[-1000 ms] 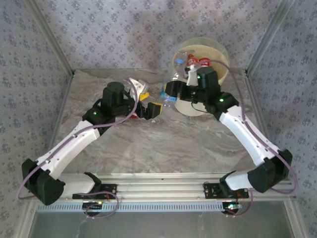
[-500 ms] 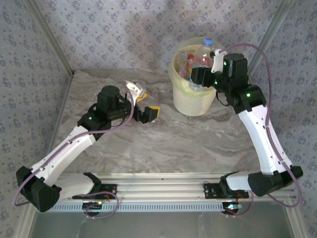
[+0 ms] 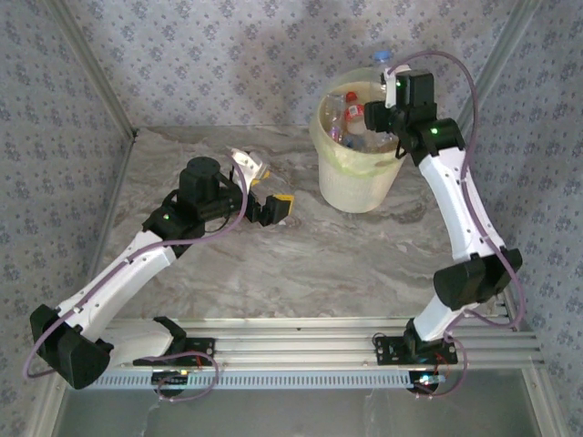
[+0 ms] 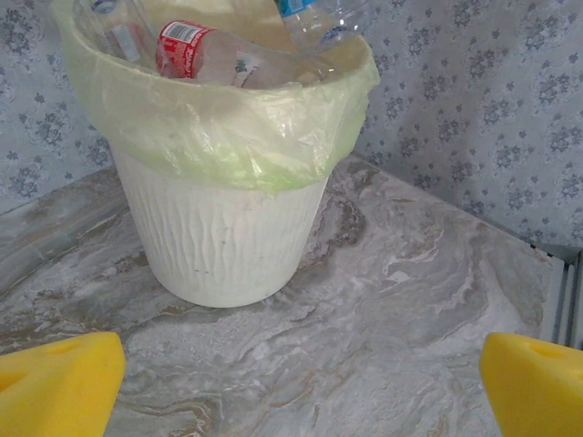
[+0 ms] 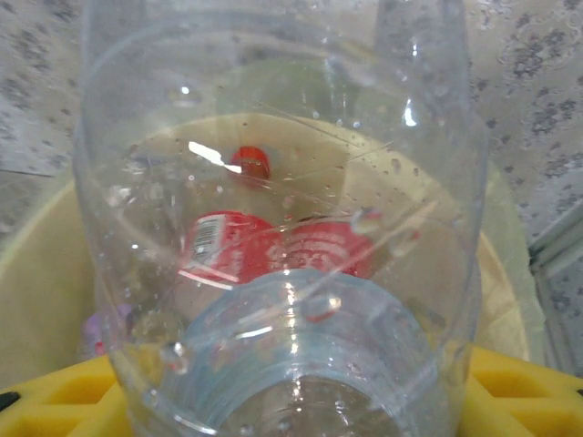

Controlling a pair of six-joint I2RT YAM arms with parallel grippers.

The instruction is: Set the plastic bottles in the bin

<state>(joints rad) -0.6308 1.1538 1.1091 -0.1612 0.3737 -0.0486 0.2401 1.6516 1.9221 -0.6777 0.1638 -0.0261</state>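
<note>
Now the right pincer (image 3: 375, 120), clamped round a clear bottle (image 5: 273, 182), hangs over the bin (image 3: 357, 187) at one o'clock on the table (image 3: 346, 264); next it need only let go, while the left pincer (image 3: 271, 208) gapes empty

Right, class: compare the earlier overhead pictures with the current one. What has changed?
The right gripper, shut on a clear bottle, rose from the near side of the bin and swung over its opening. The left gripper stayed open, short of the bin.
</note>
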